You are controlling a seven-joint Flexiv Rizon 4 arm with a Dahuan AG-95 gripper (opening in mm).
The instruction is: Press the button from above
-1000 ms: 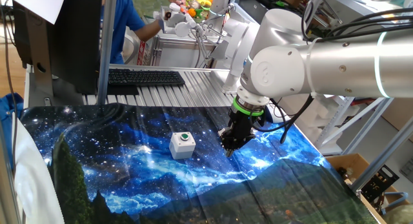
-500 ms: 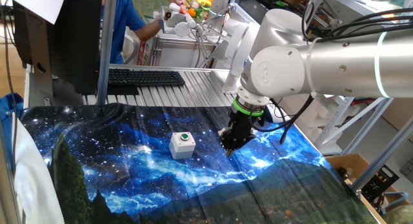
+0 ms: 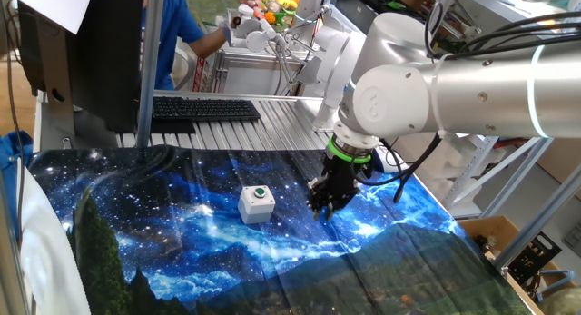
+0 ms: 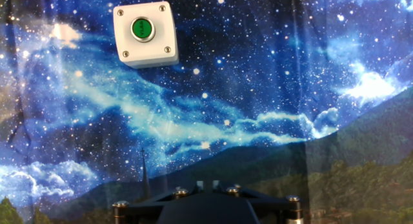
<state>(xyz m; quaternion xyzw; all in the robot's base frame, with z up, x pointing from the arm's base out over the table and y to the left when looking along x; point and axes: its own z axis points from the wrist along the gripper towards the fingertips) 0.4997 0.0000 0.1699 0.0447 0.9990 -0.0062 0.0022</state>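
Observation:
The button [image 3: 259, 192] is a small round green push-button with a silvery metal rim, set in the top of a light-grey box [image 3: 255, 207] on the starry blue cloth. In the hand view the button [image 4: 142, 28] and its box [image 4: 146, 50] sit at the upper left. My gripper [image 3: 321, 204] hangs just above the cloth, to the right of the box and apart from it. Its dark fingers point down. In the hand view only the dark gripper base [image 4: 213, 208] shows at the bottom edge, but the fixed view shows a gap between the fingertips.
The starry blue cloth [image 3: 182, 242] covers the table. A black keyboard [image 3: 204, 108] lies behind it on a ribbed metal surface. A dark monitor [image 3: 86, 52] stands at the back left, and a person in blue [image 3: 177, 29] is behind it.
My gripper has stayed in place, and its fingers have opened. The button and box have not moved.

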